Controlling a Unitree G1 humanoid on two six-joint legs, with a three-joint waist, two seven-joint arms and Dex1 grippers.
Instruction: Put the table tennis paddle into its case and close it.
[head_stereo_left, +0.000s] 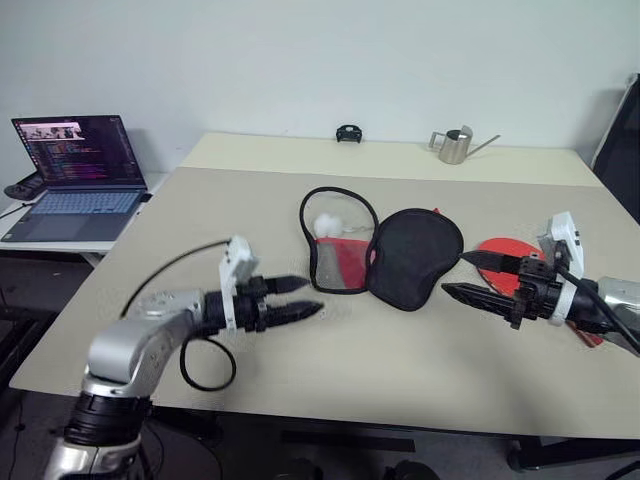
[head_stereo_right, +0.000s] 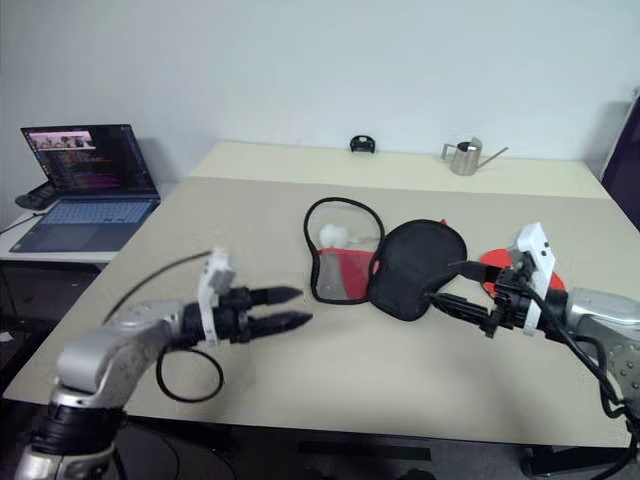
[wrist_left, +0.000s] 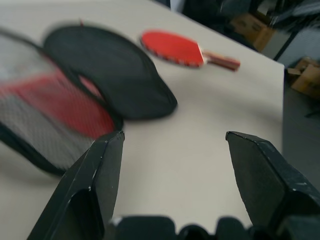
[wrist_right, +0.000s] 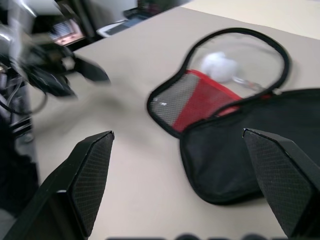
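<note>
Laptop (head_stereo_left: 78, 175), lid up and screen lit, sits on a side desk at about ten o'clock from the middle of the beige table (head_stereo_left: 300, 190). Next, at eight o'clock, the left gripper (head_stereo_left: 305, 298) hangs above the tabletop with its two black fingers apart and nothing between them, pointing toward the case. The case (head_stereo_left: 385, 252) lies unzipped and spread flat at the table's centre: a mesh-and-red half on the left with a white pull charm (head_stereo_left: 328, 225) resting on it, a black half on the right. At four o'clock the right gripper (head_stereo_left: 460, 274) has its fingers spread wide, empty. The table tennis paddle (wrist_left: 177, 48) lies flat just beyond that gripper, probably clear of the case. At about one o'clock, far back, stands a small metal watering can (head_stereo_left: 455, 145).
</note>
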